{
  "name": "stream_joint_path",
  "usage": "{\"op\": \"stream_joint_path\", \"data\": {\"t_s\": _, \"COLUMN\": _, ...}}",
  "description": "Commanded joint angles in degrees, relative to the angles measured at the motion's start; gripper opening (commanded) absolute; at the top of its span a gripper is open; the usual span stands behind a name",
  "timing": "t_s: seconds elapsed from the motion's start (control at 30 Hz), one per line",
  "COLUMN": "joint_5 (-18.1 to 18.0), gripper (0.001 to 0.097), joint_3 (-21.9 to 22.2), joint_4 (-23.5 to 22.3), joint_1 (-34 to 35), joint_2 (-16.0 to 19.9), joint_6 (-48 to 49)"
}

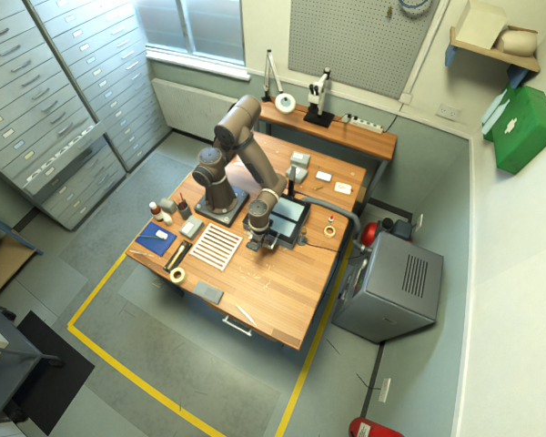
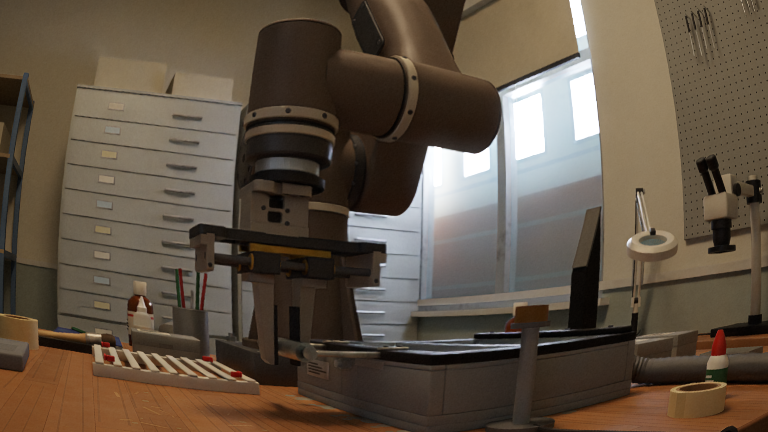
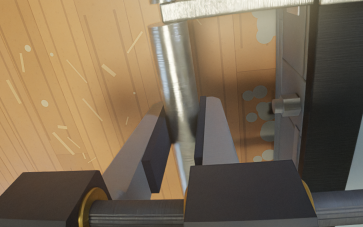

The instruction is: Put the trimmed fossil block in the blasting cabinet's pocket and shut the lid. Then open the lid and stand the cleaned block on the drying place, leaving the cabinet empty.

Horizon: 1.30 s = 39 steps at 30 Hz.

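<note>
The fossil block is out of sight; the closed lid (image 1: 287,217) covers the blasting cabinet's (image 2: 470,373) pocket. The cabinet is a low grey box with a dark glazed lid, mid-table. A metal bar handle (image 3: 177,81) sticks out from the lid's front edge. My gripper (image 3: 181,132) is closed around this handle, at the cabinet's front left corner (image 2: 291,337). The white slatted drying rack (image 1: 215,246) lies flat on the table just left of the cabinet, with nothing on it.
The grey extractor unit (image 1: 391,287) stands on the floor right of the table, its hose running to the cabinet. A tape roll (image 1: 329,231) and a small post stand (image 2: 525,371) sit right of the cabinet. A blue mat (image 1: 156,237), brush tray and another tape roll (image 1: 177,274) lie left.
</note>
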<state>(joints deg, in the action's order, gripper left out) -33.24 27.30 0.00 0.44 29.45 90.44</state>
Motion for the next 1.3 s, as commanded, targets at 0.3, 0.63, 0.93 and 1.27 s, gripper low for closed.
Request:
{"op": "stream_joint_path", "data": {"t_s": 0.3, "joint_5": 0.00, "gripper": 0.0039, "joint_3": -0.03, "joint_4": 0.01, "joint_1": 0.00, "joint_2": -0.04, "joint_6": 0.00}}
{"op": "stream_joint_path", "data": {"t_s": 0.63, "joint_5": -0.46, "gripper": 0.0039, "joint_3": -0.03, "joint_4": 0.01, "joint_1": 0.00, "joint_2": -0.49, "joint_6": 0.00}}
{"op": "stream_joint_path", "data": {"t_s": 0.93, "joint_5": -1.19, "gripper": 0.0039, "joint_3": -0.04, "joint_4": 0.01, "joint_1": 0.01, "joint_2": -1.21, "joint_6": 0.01}}
{"op": "stream_joint_path", "data": {"t_s": 1.27, "joint_5": -2.01, "gripper": 0.0039, "joint_3": -0.05, "joint_4": 0.01, "joint_1": 0.03, "joint_2": -2.01, "joint_6": 0.03}}
